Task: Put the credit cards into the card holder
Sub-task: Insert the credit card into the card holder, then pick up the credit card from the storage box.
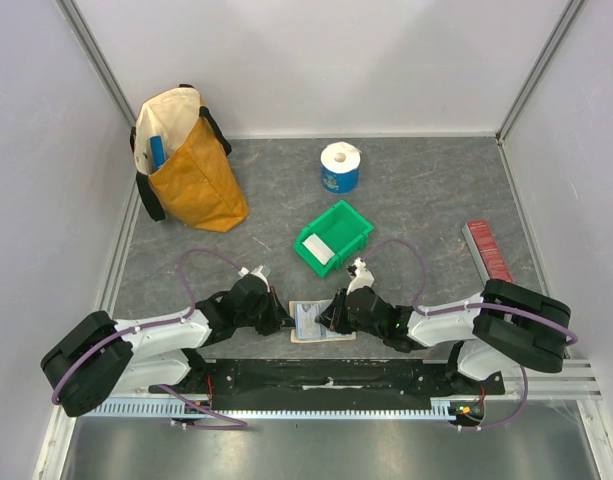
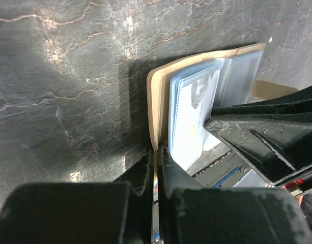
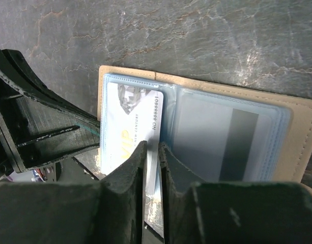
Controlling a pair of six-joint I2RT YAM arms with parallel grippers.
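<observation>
Between the two arms, near the front edge of the worktop (image 1: 416, 190), the card holder (image 3: 301, 137) lies opened flat with its clear pockets facing up. The left gripper (image 2: 157, 157) is clenched on the thin edge of the tan cover at its own side, which looks meant to pin the holder in place. The right gripper (image 3: 153, 150) is nearer the work: its jaws stand narrow with the near edge of a white card (image 3: 130, 127) between them, which reads as a pinch on that card.

The relation that matters is the card's long axis. It runs front to back, across the way the right gripper points, and most of the card already sits in the clear pocket on the side where the left gripper holds. Only the near edge, hidden between the fingers, seems to stand out of the pocket mouth. So any further push would probably go across that axis, to the left, with no drift that could buckle the sleeve.

A second card with a dark stripe (image 3: 237, 147) is seated in the neighbouring pocket. Further back, the green bin (image 1: 356, 232) holds something pale and flat; whether it is more cards I cannot tell
</observation>
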